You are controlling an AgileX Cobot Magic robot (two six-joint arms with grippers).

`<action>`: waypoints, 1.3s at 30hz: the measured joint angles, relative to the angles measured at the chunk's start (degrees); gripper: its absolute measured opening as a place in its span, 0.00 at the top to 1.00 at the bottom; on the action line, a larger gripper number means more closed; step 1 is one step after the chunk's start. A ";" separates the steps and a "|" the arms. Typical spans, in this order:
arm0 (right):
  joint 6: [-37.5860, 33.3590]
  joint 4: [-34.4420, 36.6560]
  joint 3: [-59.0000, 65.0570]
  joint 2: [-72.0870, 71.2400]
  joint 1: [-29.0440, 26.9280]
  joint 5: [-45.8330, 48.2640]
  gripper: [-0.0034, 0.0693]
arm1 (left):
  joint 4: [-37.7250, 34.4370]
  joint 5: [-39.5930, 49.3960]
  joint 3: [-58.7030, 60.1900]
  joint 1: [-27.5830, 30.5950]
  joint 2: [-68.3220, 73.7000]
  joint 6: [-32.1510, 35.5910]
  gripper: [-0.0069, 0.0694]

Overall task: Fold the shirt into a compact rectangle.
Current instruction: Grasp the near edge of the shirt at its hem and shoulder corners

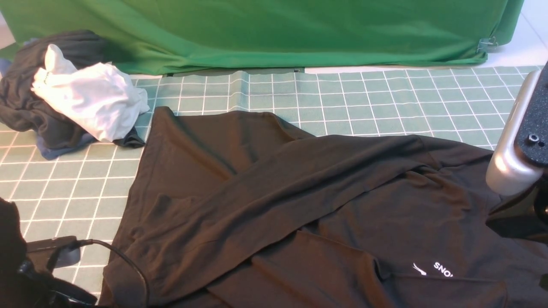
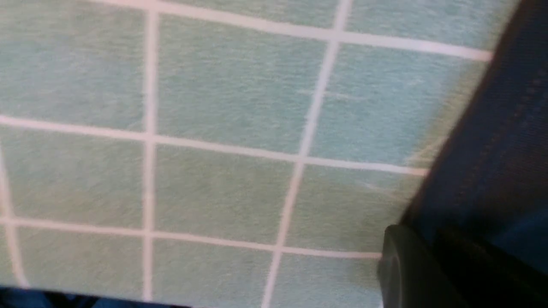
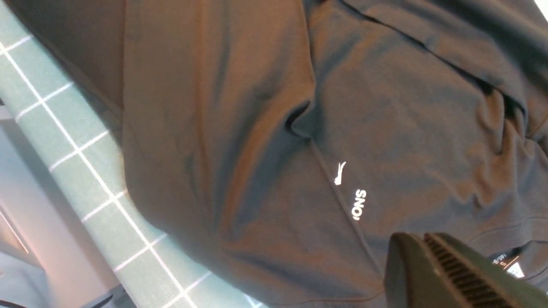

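In the front view the left arm (image 1: 12, 256) shows only as a black bulk at about 8 o'clock. The right arm (image 1: 509, 162) enters at 3 o'clock as a rounded silver link carrying a black plate, tilted up toward 1 o'clock. The left end effector (image 2: 411, 273) shows just one blurred dark finger in its wrist view, so whether its jaws are parted cannot be told, while the right end effector (image 3: 413, 267) has its jaws closed, one finger's ribbed pad (image 3: 462, 267) facing the camera.
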 joint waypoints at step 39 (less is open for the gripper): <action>0.00 0.24 0.00 0.00 0.00 -2.93 0.90 | 1.72 0.57 -0.14 -7.84 9.80 5.21 0.61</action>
